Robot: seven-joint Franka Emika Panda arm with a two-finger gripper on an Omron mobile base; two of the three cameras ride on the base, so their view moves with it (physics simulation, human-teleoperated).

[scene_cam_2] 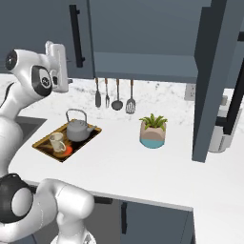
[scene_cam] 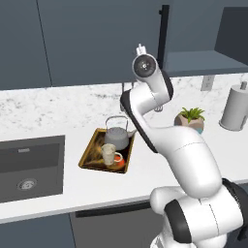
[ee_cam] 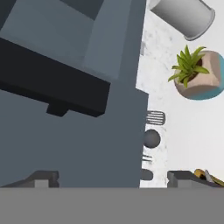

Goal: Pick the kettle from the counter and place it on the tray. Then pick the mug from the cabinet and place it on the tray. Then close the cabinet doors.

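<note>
The grey kettle (scene_cam: pixel 117 136) (scene_cam_2: pixel 78 129) and the cream mug (scene_cam: pixel 109 155) (scene_cam_2: pixel 57 141) both stand on the golden-rimmed tray (scene_cam: pixel 87 154) (scene_cam_2: pixel 44 143), which lies on the white counter (scene_cam: pixel 58 114). My gripper (ee_cam: pixel 111 178) is open and holds nothing. It is raised in front of the cabinet's left door (ee_cam: pixel 87 144), just off that door's black bar handle (ee_cam: pixel 57 87) (scene_cam_2: pixel 75 35). The left door (scene_cam: pixel 101 38) looks flush with the cabinet front. The right door (scene_cam_2: pixel 209 81) stands swung open, showing the cabinet shelf (scene_cam_2: pixel 143 66) (scene_cam: pixel 203 62).
A teal plant pot (scene_cam: pixel 190 120) (scene_cam_2: pixel 152 132) (ee_cam: pixel 196 72) and a paper-towel roll (scene_cam: pixel 235 106) (ee_cam: pixel 183 15) stand to the right on the counter. Several utensils (scene_cam_2: pixel 114 95) hang on the back wall. A dark sink (scene_cam: pixel 29 167) lies left of the tray.
</note>
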